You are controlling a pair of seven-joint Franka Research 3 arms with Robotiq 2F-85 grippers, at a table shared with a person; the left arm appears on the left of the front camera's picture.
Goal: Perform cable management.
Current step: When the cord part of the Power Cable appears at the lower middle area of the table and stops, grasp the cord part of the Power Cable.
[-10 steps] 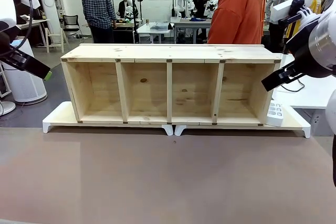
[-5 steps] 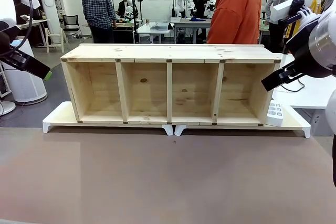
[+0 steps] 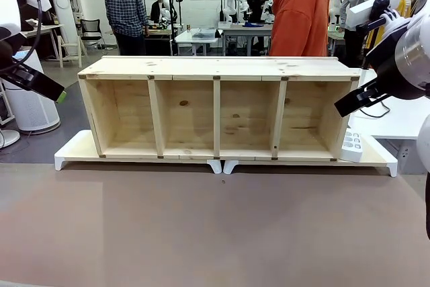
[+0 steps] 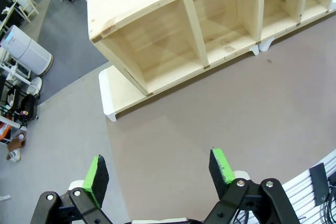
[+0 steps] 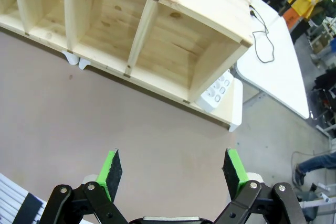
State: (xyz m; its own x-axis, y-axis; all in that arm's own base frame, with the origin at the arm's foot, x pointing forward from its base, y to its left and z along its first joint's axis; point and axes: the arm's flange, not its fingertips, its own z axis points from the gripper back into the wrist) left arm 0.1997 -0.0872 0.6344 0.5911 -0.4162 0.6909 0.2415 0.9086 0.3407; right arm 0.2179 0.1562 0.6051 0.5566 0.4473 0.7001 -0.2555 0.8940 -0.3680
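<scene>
Claws first: my left claw (image 4: 157, 169) stands wide apart, its green pads (image 4: 96, 174) well separated at the bottom of the left wrist frame, and it grips nothing. Below it lies bare brown counter (image 4: 210, 114). In the front frame it hangs at the far left edge, off the counter's side.

My right claw (image 5: 172, 167) is spread just as wide, with nothing between its pads (image 5: 234, 167). It hangs at the right edge of the front frame, beside the right end of the wooden shelf (image 3: 215, 68).

That shelf lies long across the middle of the front frame, its four compartments open toward me. It sits on two low white risers (image 3: 74, 149) on the counter.

A small white power strip (image 5: 216, 92) leans against the shelf's right end wall, resting on the right riser, at the right of the front frame.

Further toward the upper right of the right wrist frame, the thin black cable (image 5: 260, 21) lies in a loose loop on a white table (image 5: 278, 72) next to the counter. I cannot tell whether it reaches the strip. Both claws are well apart from it.

A person in an orange hoodie (image 3: 306, 15) stands behind the shelf, upper right of centre in the front frame.
</scene>
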